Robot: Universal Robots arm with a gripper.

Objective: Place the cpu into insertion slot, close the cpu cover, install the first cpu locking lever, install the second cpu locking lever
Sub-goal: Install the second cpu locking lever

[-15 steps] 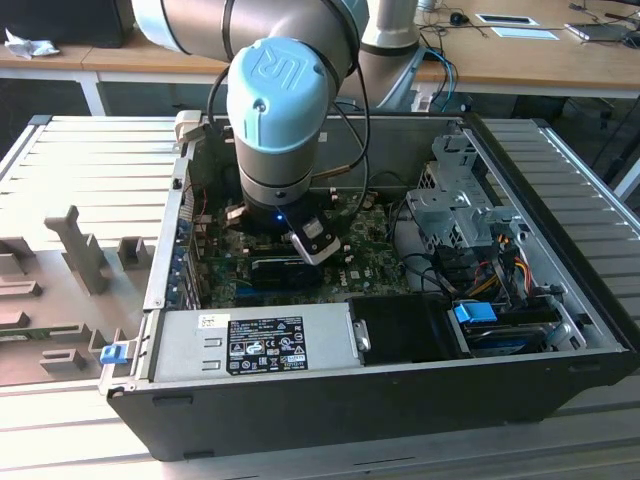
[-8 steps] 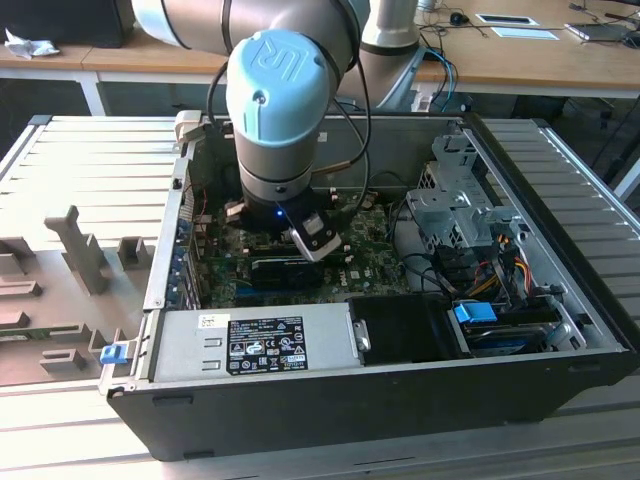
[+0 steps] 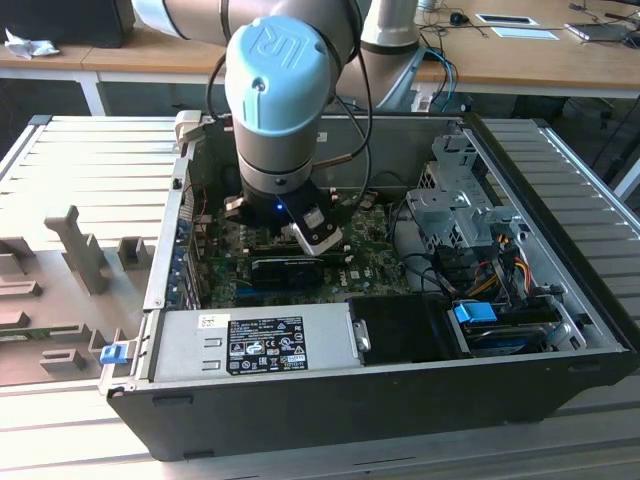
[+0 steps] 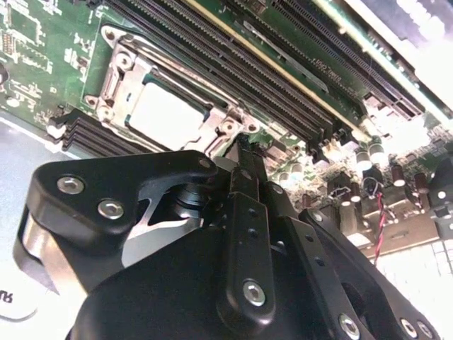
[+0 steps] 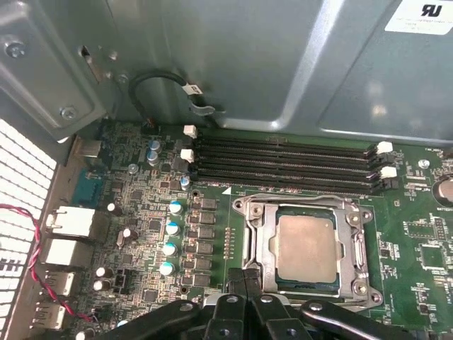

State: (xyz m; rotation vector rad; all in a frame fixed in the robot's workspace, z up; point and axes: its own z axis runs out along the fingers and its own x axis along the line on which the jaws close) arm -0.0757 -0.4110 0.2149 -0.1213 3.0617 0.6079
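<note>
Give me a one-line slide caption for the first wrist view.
Closed gripper poised at the edge of the insertion slot, with the cpu seated and the cpu cover down around it.

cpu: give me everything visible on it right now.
The cpu is a flat square chip with a pale silvery-grey metal face, plain and matte. It lies flat, seated in the insertion slot on the green board, just below the long black memory slots. The cpu cover is down around it, framing its face through the central window. The gripper is shut beside the slot's edge, not touching the chip.
</note>
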